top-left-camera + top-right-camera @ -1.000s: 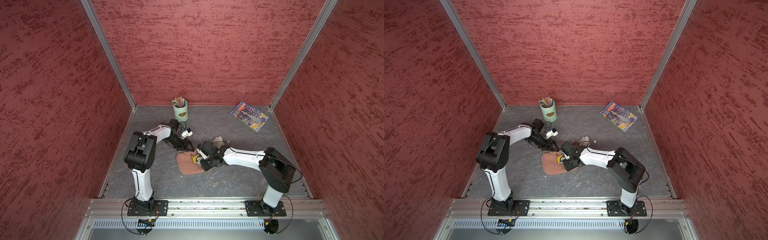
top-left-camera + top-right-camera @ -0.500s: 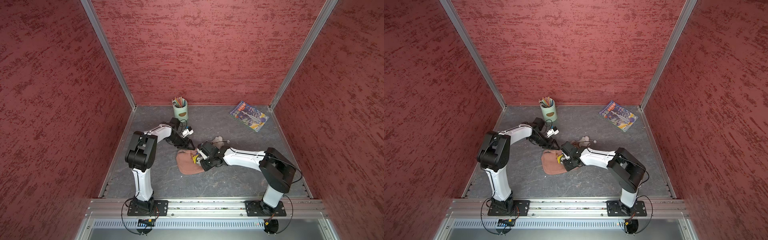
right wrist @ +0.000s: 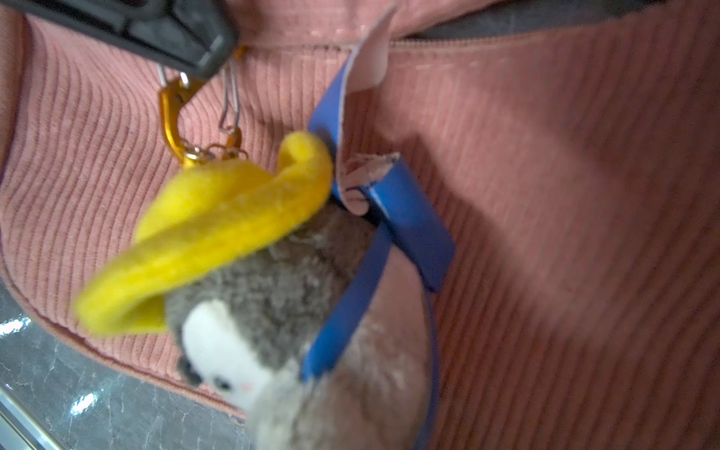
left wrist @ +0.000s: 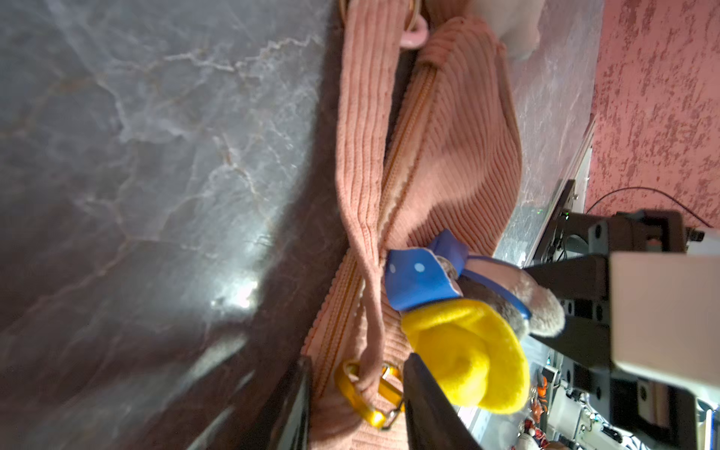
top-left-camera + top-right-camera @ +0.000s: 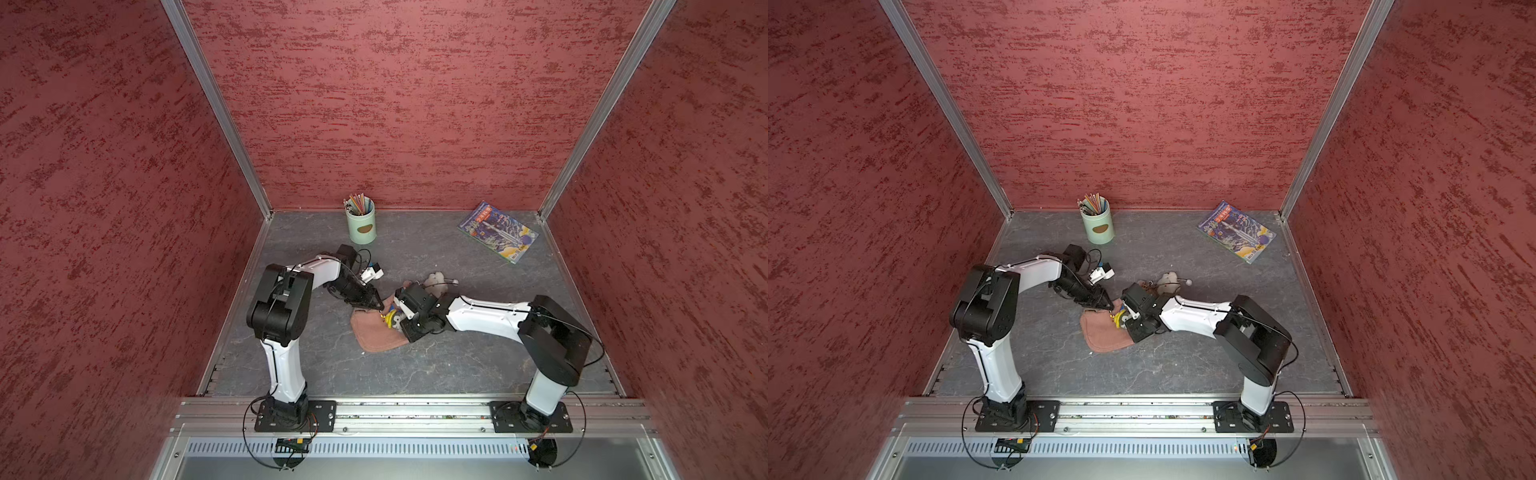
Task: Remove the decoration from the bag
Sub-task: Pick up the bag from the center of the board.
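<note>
The pink ribbed bag [image 5: 376, 334] [image 5: 1104, 338] lies flat on the grey table between both arms. A blue-and-yellow toy charm [image 3: 233, 218] [image 4: 459, 350] hangs from its strap [image 4: 362, 156] by a gold clip [image 4: 366, 393] [image 3: 171, 113]. My left gripper [image 5: 379, 308] [image 4: 356, 374] is open, its jaws narrowly either side of that clip and the strap loop. My right gripper [image 5: 397, 322] is shut on the toy charm's grey plush body; its fingers are hidden in the right wrist view. The white fluffy decoration [image 5: 434, 279] [image 5: 1169, 280] lies on the table just beyond the bag, behind the right wrist.
A green cup of coloured pencils [image 5: 360, 222] stands at the back. A colourful book [image 5: 498, 232] lies at the back right. Red walls close in the table on three sides, with an aluminium rail along the front.
The left gripper's jaws have narrowed around the gold clip. Both arms stay almost where they were.
</note>
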Robot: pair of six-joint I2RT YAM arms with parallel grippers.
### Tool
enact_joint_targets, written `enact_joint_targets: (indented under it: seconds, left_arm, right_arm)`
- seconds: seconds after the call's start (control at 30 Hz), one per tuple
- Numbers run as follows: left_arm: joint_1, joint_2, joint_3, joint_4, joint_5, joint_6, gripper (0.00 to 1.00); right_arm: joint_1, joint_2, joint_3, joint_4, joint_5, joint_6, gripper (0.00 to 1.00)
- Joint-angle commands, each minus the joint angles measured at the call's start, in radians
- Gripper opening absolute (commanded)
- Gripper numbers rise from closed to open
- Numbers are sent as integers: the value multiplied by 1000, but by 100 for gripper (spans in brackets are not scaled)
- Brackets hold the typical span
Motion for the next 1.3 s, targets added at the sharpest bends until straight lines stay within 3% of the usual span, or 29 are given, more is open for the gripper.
enact_joint_targets:
  seconds: [0.0,0.23,0.43,0.6,0.8,0.93,1.1,1.27]
  left_arm:
    - [-2,-49,-19,-8,20,13,34]
    - [-3,-65,-10,-2,20,-6,13]
    - [-8,-127,-28,21,53,-34,0]
    - [-9,-173,-39,34,77,-65,0]
    - [-23,-249,-39,42,91,-140,0]
    - [-48,-302,-34,37,116,-178,0]
    - [-53,-343,-19,21,179,-227,0]
    - [-75,-337,0,10,236,-269,0]
  right_arm:
    - [0,43,-41,-56,33,1,0]
    - [0,40,-42,-60,33,4,0]
    - [0,9,-59,-29,15,6,1]
    - [0,-63,-100,34,-45,-6,20]
    - [1,-450,-327,255,-38,-92,41]
    - [0,-612,-403,406,-8,-157,50]
    - [1,-545,-317,454,7,-199,54]
    - [1,-443,-299,629,10,-222,53]
